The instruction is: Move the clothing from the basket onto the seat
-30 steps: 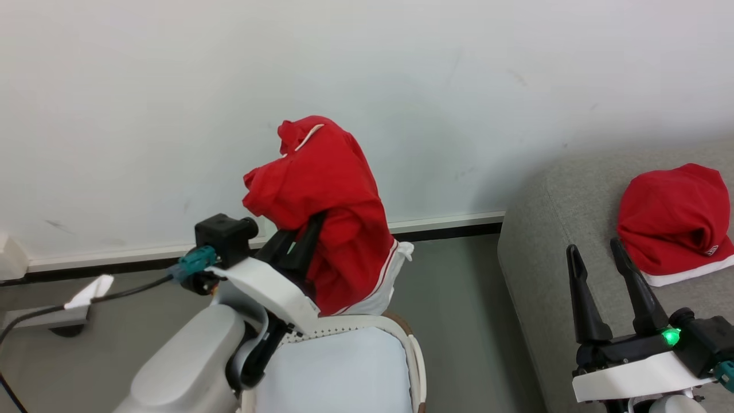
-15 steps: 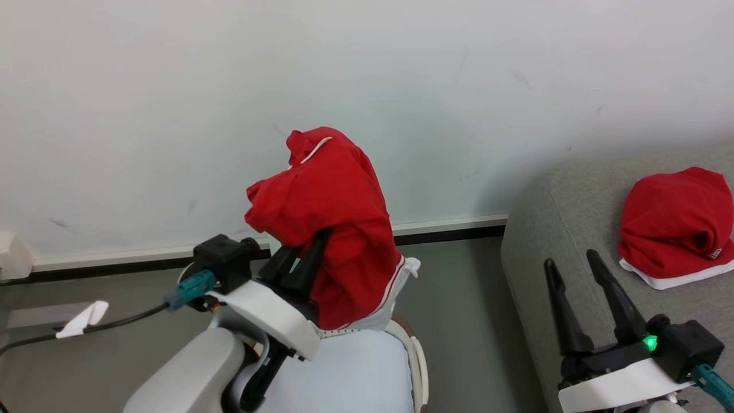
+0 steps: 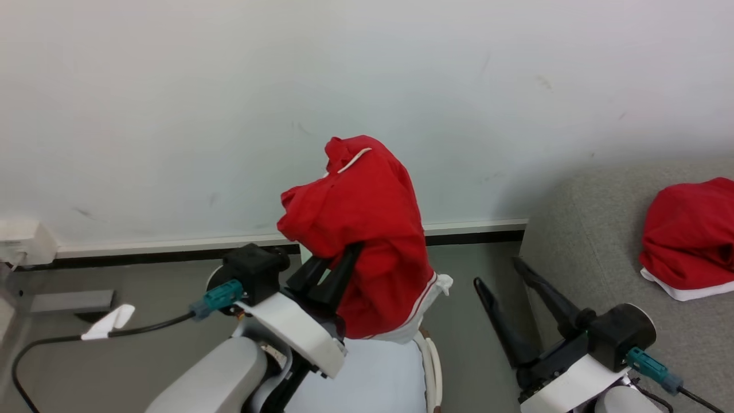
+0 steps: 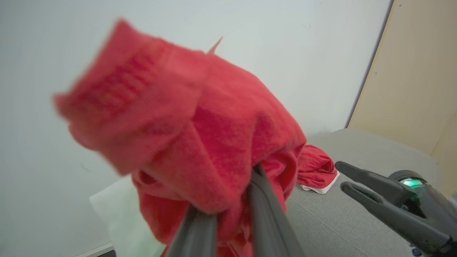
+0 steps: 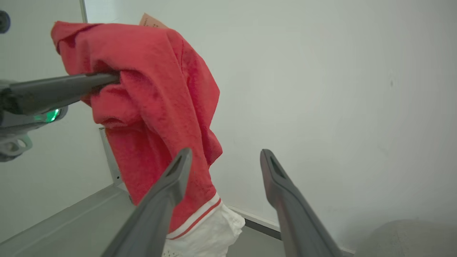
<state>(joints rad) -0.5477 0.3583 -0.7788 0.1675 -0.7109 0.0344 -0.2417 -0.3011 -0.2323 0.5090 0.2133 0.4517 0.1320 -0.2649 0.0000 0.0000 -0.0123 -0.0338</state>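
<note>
**Red garment held over the basket in the left gripper's pinch**

The red garment (image 3: 367, 229) hangs bunched over the tips of the left gripper (image 3: 338, 261). The gripper's two dark fingers are pressed together on a fold, and their ends are buried in the cloth. The garment's lower edge reaches down to the basket (image 3: 431, 367). Whether it touches the cream rim cannot be told. The white liner (image 3: 373, 381) shows beneath.

To the right, across a strip of grey floor (image 3: 470, 258), stands the seat (image 3: 602, 241). A second red garment (image 3: 688, 235) lies on its cushion. The right gripper (image 3: 498, 271) hovers beside the seat's near edge, its fingers spread wide with nothing between them.

The left wrist view shows the fingers (image 4: 266, 217) vanishing into the cloth, with a beige panel (image 4: 410, 71) behind the seat. The right wrist view shows instead the hem (image 5: 203, 221), white with a red stripe, against the white wall (image 5: 339, 89).
</note>
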